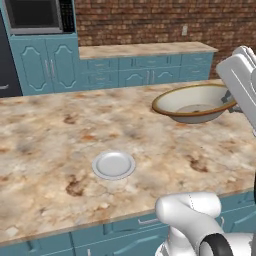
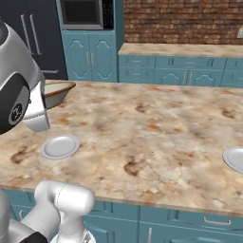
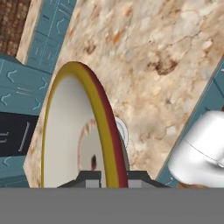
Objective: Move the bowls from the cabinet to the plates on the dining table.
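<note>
A wide bowl, cream inside with a tan rim, hangs above the right part of the dining table. My gripper is shut on its rim, one finger on each side of the wall. The hand view shows the bowl edge-on. The right base view has the bowl at the left, partly behind my arm. One small pale plate lies on the table, nearer the front edge and to the left of the bowl. That plate also shows in the right base view, with a second plate at the right edge. Teal cabinets are in view.
Behind the table runs a marble counter over teal drawer units, against a brick wall. A microwave sits above tall teal doors at the back left, beside a black fridge. My arm's base rises at the table's front edge.
</note>
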{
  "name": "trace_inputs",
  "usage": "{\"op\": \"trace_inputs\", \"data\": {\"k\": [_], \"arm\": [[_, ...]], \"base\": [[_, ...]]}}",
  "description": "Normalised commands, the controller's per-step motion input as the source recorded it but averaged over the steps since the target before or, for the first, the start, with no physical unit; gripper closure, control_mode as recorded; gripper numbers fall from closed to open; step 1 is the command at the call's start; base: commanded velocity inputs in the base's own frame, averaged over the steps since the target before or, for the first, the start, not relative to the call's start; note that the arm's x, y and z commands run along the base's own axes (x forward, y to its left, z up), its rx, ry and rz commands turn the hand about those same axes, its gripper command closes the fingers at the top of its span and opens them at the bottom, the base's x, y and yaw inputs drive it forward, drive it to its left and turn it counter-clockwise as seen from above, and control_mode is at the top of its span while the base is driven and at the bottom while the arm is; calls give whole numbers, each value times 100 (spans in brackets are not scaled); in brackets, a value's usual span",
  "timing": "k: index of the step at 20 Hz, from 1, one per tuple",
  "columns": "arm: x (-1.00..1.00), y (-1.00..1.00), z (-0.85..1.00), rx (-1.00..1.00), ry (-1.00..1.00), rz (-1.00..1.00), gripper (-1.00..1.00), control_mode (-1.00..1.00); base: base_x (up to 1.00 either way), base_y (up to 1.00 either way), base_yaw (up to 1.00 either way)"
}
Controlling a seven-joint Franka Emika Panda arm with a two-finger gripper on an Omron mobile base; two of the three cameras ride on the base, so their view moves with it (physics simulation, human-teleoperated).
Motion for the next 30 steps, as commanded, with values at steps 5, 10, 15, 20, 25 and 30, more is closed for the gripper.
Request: {"op": "trace_inputs", "data": {"k": [5, 10, 15, 20, 25, 30], "arm": [[0, 0, 0, 0, 0, 0, 100, 100], [60, 0, -2, 0, 5, 0, 100, -100], [71, 0, -23, 0, 7, 0, 100, -100], [24, 47, -38, 0, 0, 0, 100, -100], [19, 38, -44, 0, -6, 3, 100, -100], [35, 3, -34, 0, -1, 15, 100, -100]], "base": [[38, 0, 0], [0, 0, 0], [0, 0, 0], [0, 0, 0], [0, 0, 0], [0, 0, 0]]}}
